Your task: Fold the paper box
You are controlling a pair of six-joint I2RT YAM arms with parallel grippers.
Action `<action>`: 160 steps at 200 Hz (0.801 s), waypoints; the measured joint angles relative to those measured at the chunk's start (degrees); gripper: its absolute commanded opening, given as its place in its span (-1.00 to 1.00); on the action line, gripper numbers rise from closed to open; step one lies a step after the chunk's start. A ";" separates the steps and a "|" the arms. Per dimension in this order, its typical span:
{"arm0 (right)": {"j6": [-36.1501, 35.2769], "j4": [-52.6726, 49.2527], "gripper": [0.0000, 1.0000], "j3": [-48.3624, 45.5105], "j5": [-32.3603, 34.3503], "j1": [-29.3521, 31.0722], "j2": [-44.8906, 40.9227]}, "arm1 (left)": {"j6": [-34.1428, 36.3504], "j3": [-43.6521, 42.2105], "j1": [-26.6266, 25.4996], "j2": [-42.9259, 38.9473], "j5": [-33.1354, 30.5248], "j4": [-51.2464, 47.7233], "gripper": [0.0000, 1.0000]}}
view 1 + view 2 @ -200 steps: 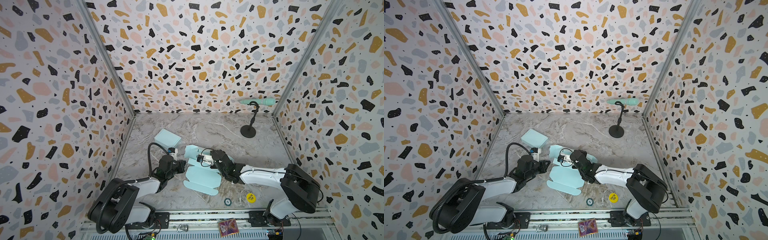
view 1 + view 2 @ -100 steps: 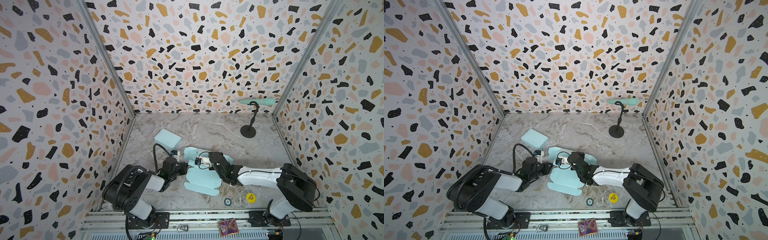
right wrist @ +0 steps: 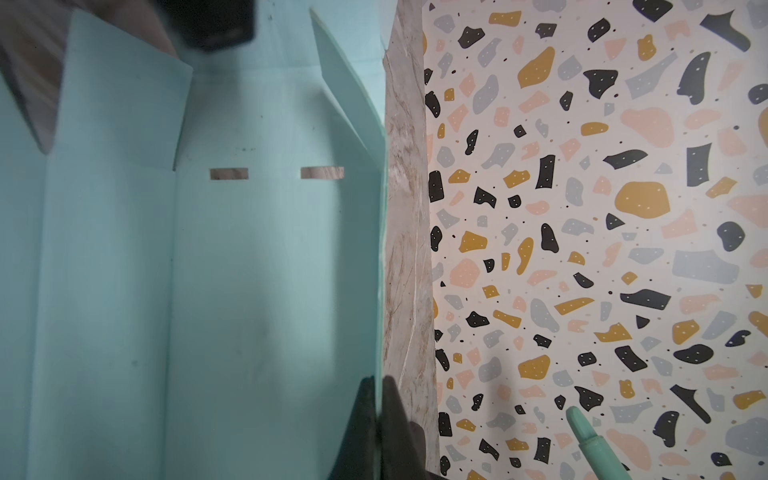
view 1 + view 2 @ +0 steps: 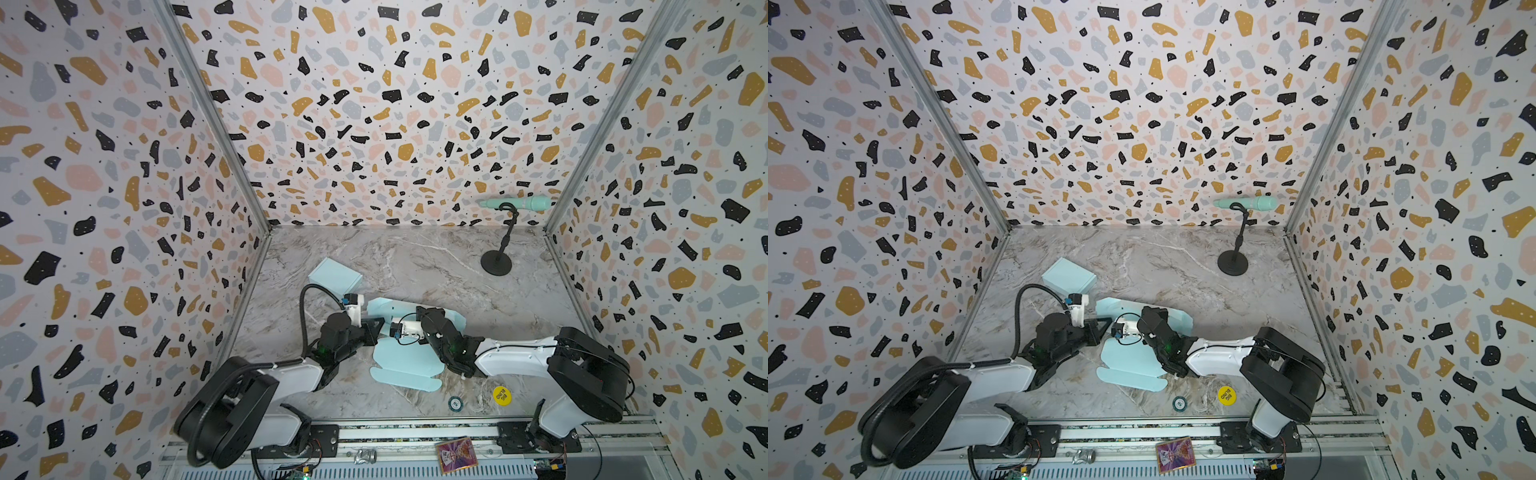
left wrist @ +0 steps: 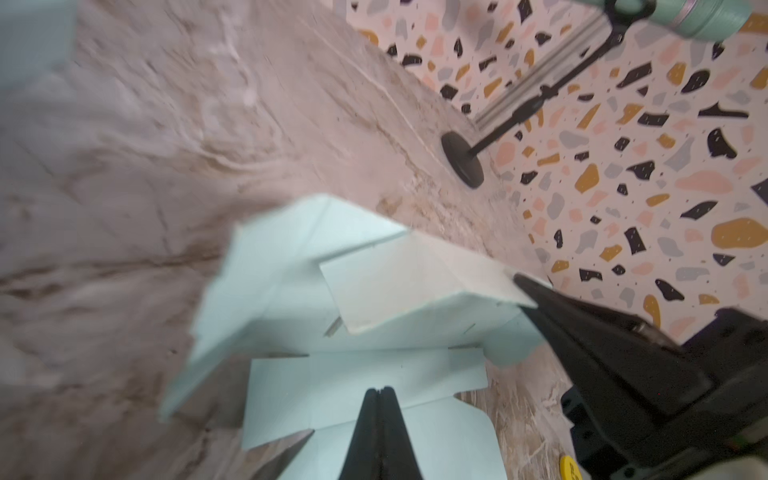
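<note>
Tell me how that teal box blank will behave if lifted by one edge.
Probably floppy: the paper box is thin, creased sheet, so panels should hinge. Likely light; the right pincer pinches one panel by its edge.

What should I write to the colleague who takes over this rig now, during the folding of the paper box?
Left tool: shut, seemingly empty, tip over a flat flap of the paper box.
Right tool: shut on the edge of a raised side wall.
Box lies between both arms, mostly flat.
Done: one side wall raised.
Left: remaining walls and flaps.
</note>
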 measured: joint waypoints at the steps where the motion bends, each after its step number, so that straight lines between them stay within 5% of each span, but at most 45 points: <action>1: -0.15 0.13 -1.00 -0.11 0.04 0.02 0.00 | 0.11 -0.02 0.33 -0.52 -0.02 -0.26 -1.00; 37: -4.35 3.56 -1.00 -1.62 0.33 0.66 -0.04 | 3.61 2.45 7.34 -9.25 -2.60 -8.48 -1.00; 79: -9.38 5.49 -1.00 -2.14 0.24 2.05 -0.87 | 7.67 14.73 14.32 5.42 -1.68 -12.28 -1.00; 111: -11.28 5.62 -1.00 -2.14 0.02 2.62 -0.90 | 9.38 17.57 13.49 14.95 0.81 -12.55 -1.00; 160: -11.93 6.27 -1.00 -2.14 -1.31 2.60 -0.94 | 11.34 16.41 7.87 16.24 1.51 -12.98 -1.00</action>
